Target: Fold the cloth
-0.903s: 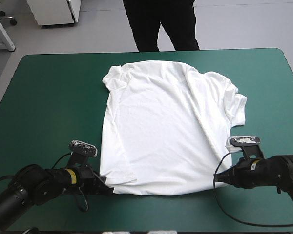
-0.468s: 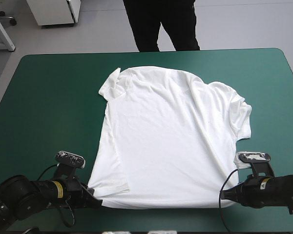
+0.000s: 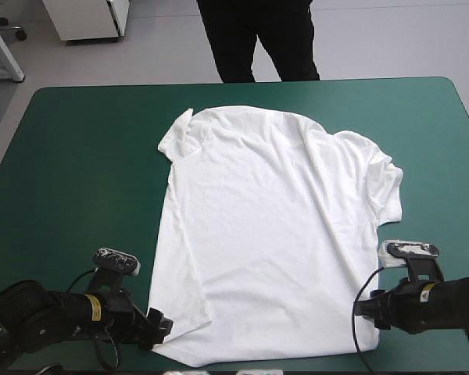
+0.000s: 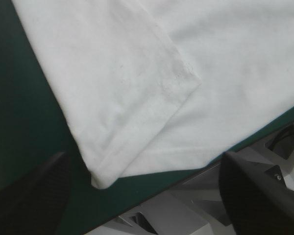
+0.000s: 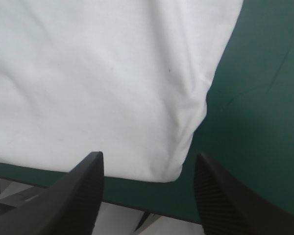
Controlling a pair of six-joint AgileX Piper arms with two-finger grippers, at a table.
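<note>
Left gripper [image 3: 158, 324] sits at the near left hem corner of the T-shirt [image 3: 273, 234]. Its fingers [image 4: 34, 196] are spread wide and the corner lies loose between them, unclamped. The T-shirt is spread flat on the teal-green cover [image 3: 78, 156], with a flap doubled over near its left hem and a long crease down its right half. Right gripper [image 3: 365, 306] sits at the T-shirt's near right hem corner, fingers [image 5: 78, 191] likewise apart, the corner lying free between them.

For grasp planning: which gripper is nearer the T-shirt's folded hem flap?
Left. The left gripper is beside the hem flap; the right gripper is at the opposite hem corner.
</note>
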